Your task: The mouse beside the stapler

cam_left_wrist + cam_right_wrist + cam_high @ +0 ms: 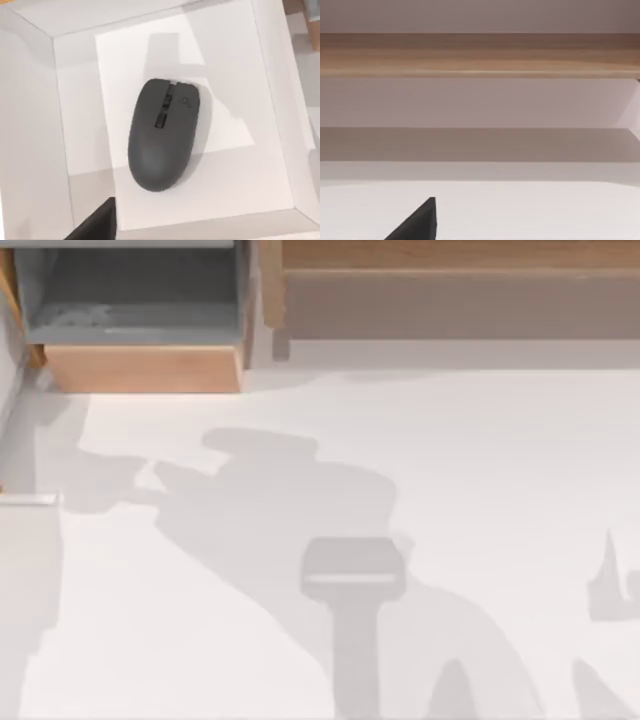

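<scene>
The task looks not yet begun: the mouse (162, 135) lies untouched near the middle of a white box (75, 125) under the left arm's camera, and no stapler can be located.

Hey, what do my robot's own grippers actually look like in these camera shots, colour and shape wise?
Little of them shows. In the left wrist view, a dark, nearly black wedge of the left gripper juts in with a straight, angular edge, matte and unmarked. The right wrist view has a matching black wedge of the right gripper, same plain angular shape. No cables, labels or markings can be seen on either piece.
</scene>
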